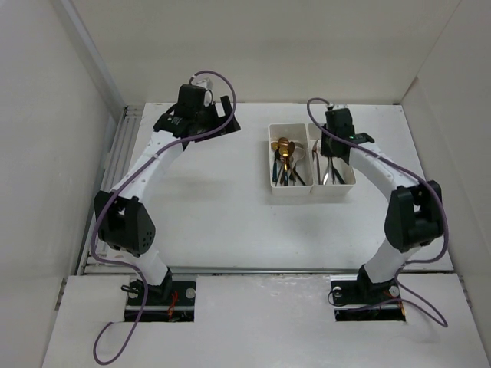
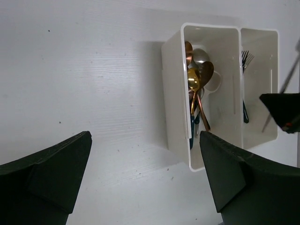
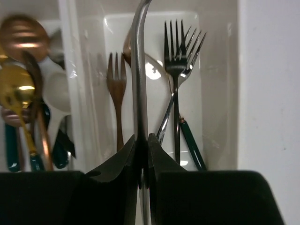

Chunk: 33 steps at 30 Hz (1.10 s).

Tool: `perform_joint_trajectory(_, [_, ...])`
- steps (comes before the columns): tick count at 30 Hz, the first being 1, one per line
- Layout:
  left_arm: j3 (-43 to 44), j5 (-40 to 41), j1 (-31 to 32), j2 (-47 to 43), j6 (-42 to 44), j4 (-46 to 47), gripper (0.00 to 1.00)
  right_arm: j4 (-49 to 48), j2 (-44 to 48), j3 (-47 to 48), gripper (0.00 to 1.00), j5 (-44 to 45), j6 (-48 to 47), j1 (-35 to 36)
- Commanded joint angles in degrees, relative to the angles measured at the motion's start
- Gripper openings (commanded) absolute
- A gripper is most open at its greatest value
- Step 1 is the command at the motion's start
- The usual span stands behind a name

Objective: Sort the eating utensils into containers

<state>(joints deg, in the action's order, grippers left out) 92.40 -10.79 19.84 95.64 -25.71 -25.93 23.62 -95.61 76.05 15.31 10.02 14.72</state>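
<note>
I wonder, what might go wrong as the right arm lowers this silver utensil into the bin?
The right gripper pinches the silver utensil by its thin shaft, so it might twist or slip. Its head is hidden; the right bin holds forks, so a spoon would be missorted. The crossed forks could stop it settling flat.

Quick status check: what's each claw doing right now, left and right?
Left claw: open, holding nothing.
Right claw: closed on a silver utensil, over the right bin.
</note>
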Motion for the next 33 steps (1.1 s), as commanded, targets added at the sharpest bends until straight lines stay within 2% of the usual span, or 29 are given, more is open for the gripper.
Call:
perform_joint_trajectory(1, [-0.38, -0.99, 0.2, -3.09, 0.75, 1.67, 1.0, -0.5, -4.04, -0.73, 0.0, 2.79, -0.8, 0.84])
perform_joint_trajectory(2, [-0.38, -0.99, 0.2, -3.09, 0.75, 1.68, 1.0, -0.5, -5.01, -0.21, 0.01, 3.32, -0.79, 0.84])
perform_joint_trajectory(3, [-0.9, -0.99, 0.2, -3.09, 0.75, 1.68, 1.0, 0.19, -6.59, -0.2, 0.11, 3.84, 0.08, 0.84])
perform_joint_trajectory(5, [-1.52, -0.99, 0.2, -3.7, 0.75, 1.68, 1.0, 0.81, -7.13, 0.5, 0.22, 5.51, 0.96, 0.84])
perform_joint_trajectory(6, [-1.52, -0.99, 0.2, -3.7, 0.75, 1.68, 1.0, 0.82, -7.13, 1.02, 0.31, 6.39, 1.66, 0.84])
perform_joint_trajectory(7, [-1.52, -0.99, 0.2, -3.7, 0.75, 1.68, 1.0, 0.82, -6.09, 1.03, 0.52, 7.18, 2.28, 0.84])
perform_joint_trajectory(10, [-1.52, -0.99, -0.32, -4.23, 1.28, 1.68, 1.0, 0.12, -2.23, 1.03, 0.72, 9.56, 2.28, 0.84])
perform_joint_trajectory(16, [-1.52, -0.46, -2.16, -4.23, 1.8, 1.68, 1.0, 0.82, 7.62, 4.45, 0.87, 13.86, 1.76, -0.39])
perform_joint_trajectory(18, [-1.52, 1.28, -2.95, -4.23, 1.81, 1.68, 1.0, 2.14, 12.54, 5.15, 0.99, 14.48, 1.23, -1.18])
perform_joint_trajectory(22, [-0.99, 4.8, -6.9, -5.45, 3.65, 1.68, 1.0, 4.86, 21.06, 5.16, 0.99, 18.78, 1.23, -5.74])
perform_joint_trajectory(25, [-0.47, 5.86, -11.74, -5.99, 3.65, 1.15, 1.0, 4.86, 29.76, 2.09, 0.99, 28.17, 2.89, -10.75])
perform_joint_trajectory(26, [-0.47, 6.56, -14.27, -6.51, 3.65, 1.15, 1.0, 3.99, 32.48, 1.04, 0.99, 34.11, 2.9, -11.46])
perform_joint_trajectory(28, [-0.47, 6.57, -16.48, -7.04, 3.65, 1.15, 1.0, -1.97, 42.02, -4.31, 0.99, 38.2, -0.67, -12.0])
perform_joint_trajectory(31, [-1.69, 6.57, -19.74, -8.09, 3.65, 1.15, 1.0, -11.36, 54.68, -12.75, 0.99, 37.7, -7.28, -12.0])
perform_joint_trajectory(33, [-2.22, 5.87, -21.06, -8.1, 3.65, 1.15, 1.0, -12.45, 59.55, -15.22, 0.99, 36.29, -10.2, -12.0])
